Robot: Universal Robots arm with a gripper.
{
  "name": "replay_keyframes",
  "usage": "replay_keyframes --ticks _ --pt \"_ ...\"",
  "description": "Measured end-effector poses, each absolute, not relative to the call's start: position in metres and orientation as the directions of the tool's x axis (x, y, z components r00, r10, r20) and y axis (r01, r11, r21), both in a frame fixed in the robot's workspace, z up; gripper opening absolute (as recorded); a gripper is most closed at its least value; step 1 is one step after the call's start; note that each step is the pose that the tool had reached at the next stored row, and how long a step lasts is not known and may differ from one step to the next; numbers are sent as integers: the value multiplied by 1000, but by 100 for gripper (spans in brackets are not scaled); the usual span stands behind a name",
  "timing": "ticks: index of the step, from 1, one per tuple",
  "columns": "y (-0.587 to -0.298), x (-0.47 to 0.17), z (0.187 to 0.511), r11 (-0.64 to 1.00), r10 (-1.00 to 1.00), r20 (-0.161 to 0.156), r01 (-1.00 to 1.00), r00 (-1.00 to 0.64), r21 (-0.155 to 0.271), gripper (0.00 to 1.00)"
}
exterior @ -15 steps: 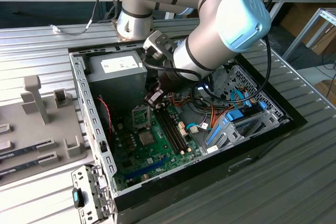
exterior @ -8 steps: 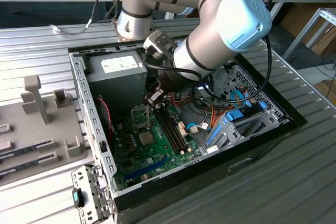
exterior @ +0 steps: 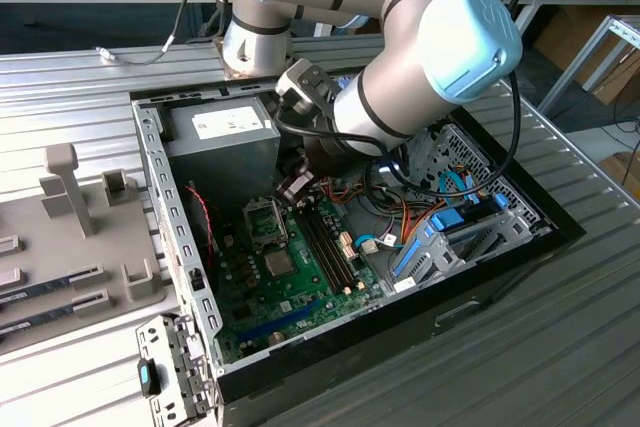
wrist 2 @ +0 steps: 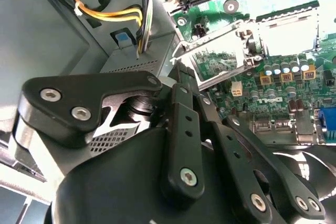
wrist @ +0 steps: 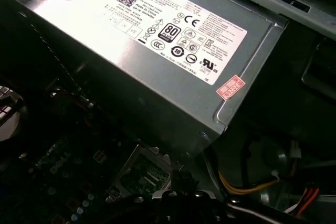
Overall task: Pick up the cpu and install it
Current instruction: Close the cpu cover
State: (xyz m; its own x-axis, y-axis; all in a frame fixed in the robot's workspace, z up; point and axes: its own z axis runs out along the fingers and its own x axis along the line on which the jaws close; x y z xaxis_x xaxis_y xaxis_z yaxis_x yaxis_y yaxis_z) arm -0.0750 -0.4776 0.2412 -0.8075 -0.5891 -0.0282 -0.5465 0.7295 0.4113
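A grey power supply [exterior: 222, 137] sits in the open computer case [exterior: 165, 207], beside the green motherboard [exterior: 290, 282].

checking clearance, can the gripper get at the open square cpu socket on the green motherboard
Probably yes: the gripper hangs beside the square socket on the green motherboard, its metal frame flipped open and nothing over it.

The cpu [wrist 2: 289, 35] seemingly lies flat in the open socket [wrist 2: 318, 27].
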Motion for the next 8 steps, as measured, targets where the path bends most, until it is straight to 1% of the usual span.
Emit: replay_keyframes --ticks 3,4,6,8 --pt "-476 -58 235 729 -589 -18 -542 -808 418 11" --pt "-470 -54 231 730 -589 -16 -540 -808 419 11" --pt "-463 -54 226 729 -589 -16 -540 -808 419 11" --pt "-463 -56 221 729 -589 -16 -540 -808 419 11"
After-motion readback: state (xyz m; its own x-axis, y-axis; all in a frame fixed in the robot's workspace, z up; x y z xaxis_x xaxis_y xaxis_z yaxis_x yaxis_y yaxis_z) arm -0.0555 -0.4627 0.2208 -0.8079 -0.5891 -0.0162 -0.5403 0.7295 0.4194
